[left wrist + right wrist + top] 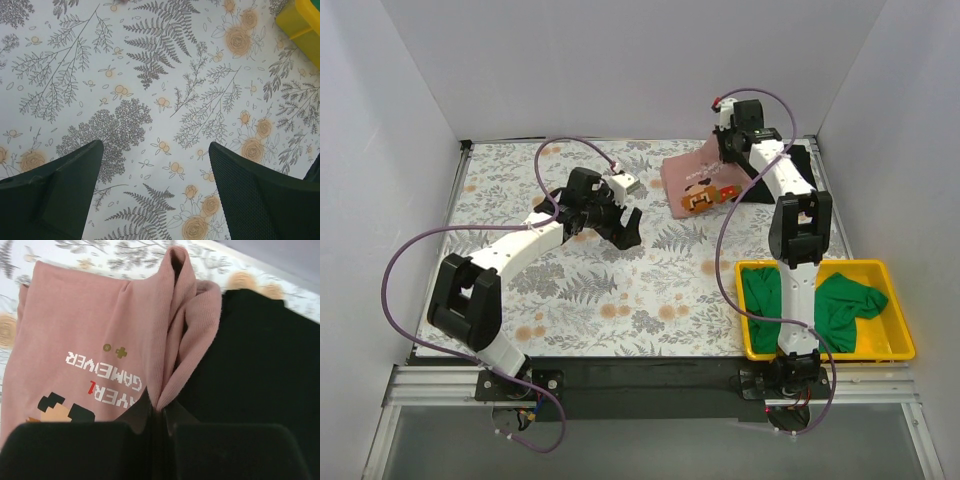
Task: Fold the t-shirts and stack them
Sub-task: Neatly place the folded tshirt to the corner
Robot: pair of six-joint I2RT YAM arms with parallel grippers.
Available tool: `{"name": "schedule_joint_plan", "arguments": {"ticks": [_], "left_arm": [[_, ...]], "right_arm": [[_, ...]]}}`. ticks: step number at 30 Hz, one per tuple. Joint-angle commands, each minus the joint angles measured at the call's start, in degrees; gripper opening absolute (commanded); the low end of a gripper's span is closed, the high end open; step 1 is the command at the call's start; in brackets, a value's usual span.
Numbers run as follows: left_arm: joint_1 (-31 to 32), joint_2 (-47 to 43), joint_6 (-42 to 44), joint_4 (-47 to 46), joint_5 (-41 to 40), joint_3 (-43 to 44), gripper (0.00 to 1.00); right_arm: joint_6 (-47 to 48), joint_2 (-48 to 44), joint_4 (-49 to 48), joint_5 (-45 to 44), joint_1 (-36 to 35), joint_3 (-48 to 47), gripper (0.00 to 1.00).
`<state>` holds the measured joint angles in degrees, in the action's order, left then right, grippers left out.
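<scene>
right tool [156, 412]: clenched on raised fold of pink t-shirt [75, 330], far beyond yellow bin [825, 353], likely to stack it on touching black t-shirt [255, 370] | left tool [155, 160]: released, idle above table [150, 75], left of bin | green t-shirt [845, 305]: bunched inside bin, not yet folded
</scene>
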<state>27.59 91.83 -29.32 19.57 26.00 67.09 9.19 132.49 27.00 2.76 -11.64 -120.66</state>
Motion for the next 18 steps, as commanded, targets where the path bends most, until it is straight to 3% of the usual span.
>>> {"name": "schedule_joint_plan", "arguments": {"ticks": [1,18], "left_arm": [[0.27,-3.76,-1.79,2.05,0.28,-1.26,0.86],[0.27,-3.42,-0.21,3.01,0.72,-0.91,0.88]], "right_arm": [[8.21,-0.73,2.96,-2.50,1.35,-5.89,0.01],[9.27,-8.55,3.67,-4.61,3.90,-9.51,0.01]]}}
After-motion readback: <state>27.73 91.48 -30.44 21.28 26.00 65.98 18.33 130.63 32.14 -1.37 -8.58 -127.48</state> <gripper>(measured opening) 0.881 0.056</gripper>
